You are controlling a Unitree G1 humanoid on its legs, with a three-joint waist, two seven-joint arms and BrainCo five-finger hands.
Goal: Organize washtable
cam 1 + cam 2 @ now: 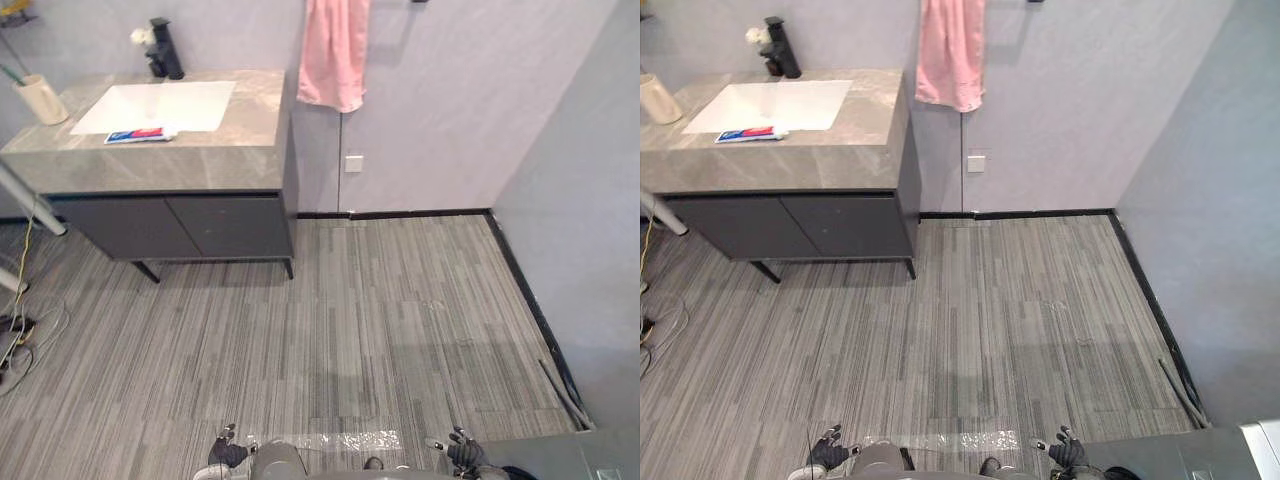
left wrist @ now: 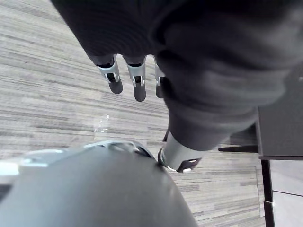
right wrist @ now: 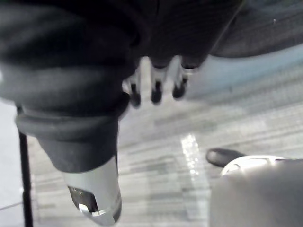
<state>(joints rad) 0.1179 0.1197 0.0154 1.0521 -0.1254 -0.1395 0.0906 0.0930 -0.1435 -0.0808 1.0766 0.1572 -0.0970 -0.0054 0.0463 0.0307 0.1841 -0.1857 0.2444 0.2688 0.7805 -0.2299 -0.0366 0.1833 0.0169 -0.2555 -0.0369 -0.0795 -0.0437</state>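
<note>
Bright, even light is coming from above; floor (image 1: 400,330) is throwing a glare streak, counter (image 1: 180,160) is shading the boards beneath.

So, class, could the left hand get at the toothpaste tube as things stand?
Probably not. The left hand hangs open low, and the tube lies on the washtable by the sink, across the floor. Nothing blocks it; the robot would need to step closer.
</note>
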